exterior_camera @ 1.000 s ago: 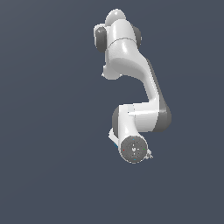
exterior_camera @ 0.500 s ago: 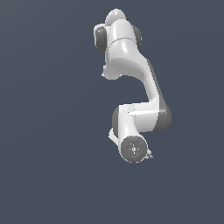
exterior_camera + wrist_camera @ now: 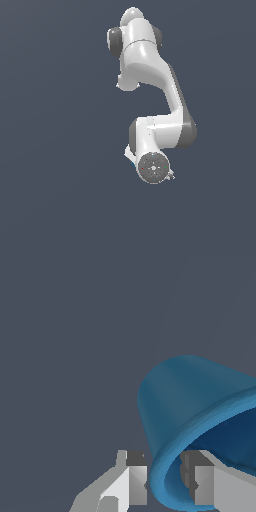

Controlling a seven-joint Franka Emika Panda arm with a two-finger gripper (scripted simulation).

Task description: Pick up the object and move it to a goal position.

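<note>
my end effector straddles the blue cup's rim wall with its fingers still open, so i should close them, then carry the cup slowly, without jolts, toward the goal.

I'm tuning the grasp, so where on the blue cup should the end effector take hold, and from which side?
Grip the blue cup by its rim wall, coming in at the open mouth. In the wrist view one finger sits outside the rim and the other inside it, and that thin wall fits between them, whereas the tapered body looks too broad.
</note>
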